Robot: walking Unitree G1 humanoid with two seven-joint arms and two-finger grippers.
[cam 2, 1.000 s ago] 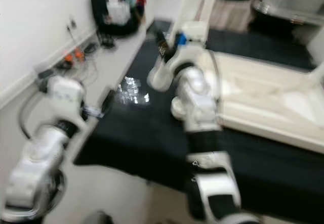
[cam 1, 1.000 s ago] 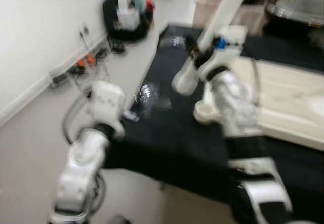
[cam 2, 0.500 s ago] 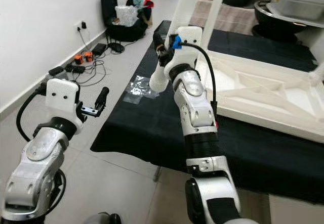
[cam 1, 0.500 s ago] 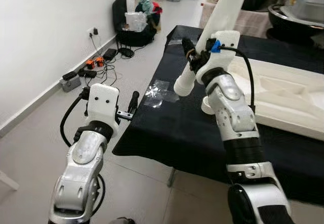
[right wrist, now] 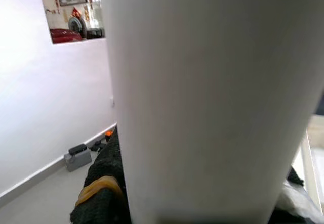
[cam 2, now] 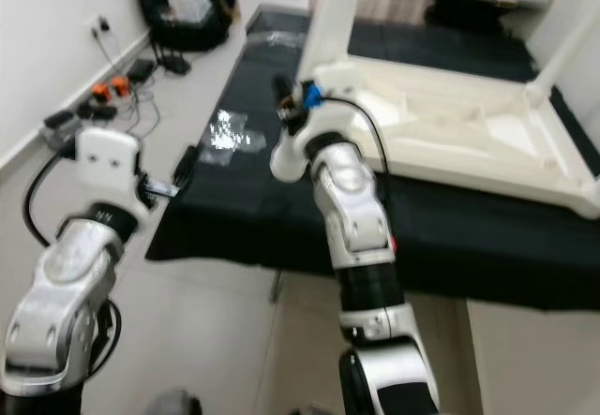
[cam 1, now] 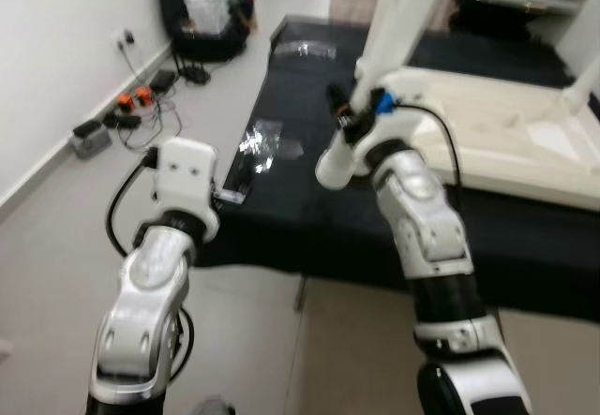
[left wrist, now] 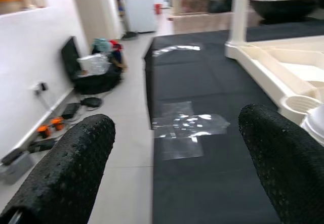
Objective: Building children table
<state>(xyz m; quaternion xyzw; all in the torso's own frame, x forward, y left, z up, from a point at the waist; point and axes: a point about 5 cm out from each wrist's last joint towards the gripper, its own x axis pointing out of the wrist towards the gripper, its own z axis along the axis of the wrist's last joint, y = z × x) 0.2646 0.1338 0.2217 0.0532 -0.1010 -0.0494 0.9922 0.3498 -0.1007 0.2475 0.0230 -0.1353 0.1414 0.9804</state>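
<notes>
Your left claw (left wrist: 172,158) hangs spread wide and empty beside the black-covered table (cam 1: 309,218). Beyond it, your right claw (cam 1: 343,120) grips the white table leg (cam 1: 398,12); next, seat that leg in the upturned tabletop (cam 1: 497,134).

You are looking at two silver arms, each ending in one gripper: the left gripper (cam 1: 232,195) at the near edge of the black mat (cam 2: 441,246), the right gripper (cam 1: 343,115) raised over it. One white table leg (cam 1: 370,78) rises through the right gripper. One overturned white tabletop (cam 2: 469,134) lies on that single mat, and you can count two more legs standing on it: one (cam 2: 339,7) at its far left corner, one (cam 2: 567,31) at the far right. One clear plastic sheet (left wrist: 188,125) lies on the mat in the left wrist view. Against the wall, you see one black bag (cam 1: 192,22) and one tangle of chargers and cables (cam 1: 122,111).
</notes>
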